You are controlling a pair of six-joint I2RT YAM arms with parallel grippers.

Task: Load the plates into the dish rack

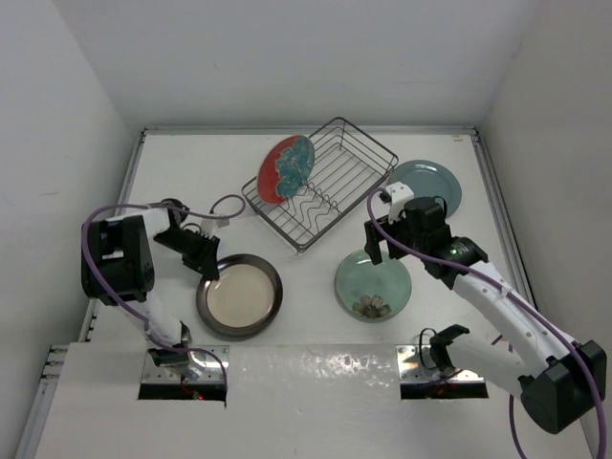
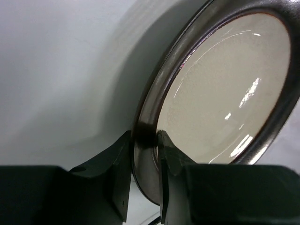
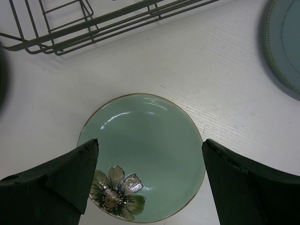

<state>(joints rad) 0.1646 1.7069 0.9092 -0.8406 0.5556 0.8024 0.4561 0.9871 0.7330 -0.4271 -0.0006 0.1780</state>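
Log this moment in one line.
left tool: shut on round cream brown-rimmed plate | right tool: open over round pale green plate | round red-and-teal plate: standing in dark wire dish rack

The left arm [image 1: 117, 260] and right arm [image 1: 497, 304] share 1 build: white tubular links between black boxy joints, each trailed by a looping purple cable [image 1: 143, 208]. A small green light [image 1: 451, 251] glows near the right wrist. The left claw [image 2: 146, 154] and right claw [image 3: 150, 159] each have 2 matte black wedge-shaped fingers [image 3: 65, 173].
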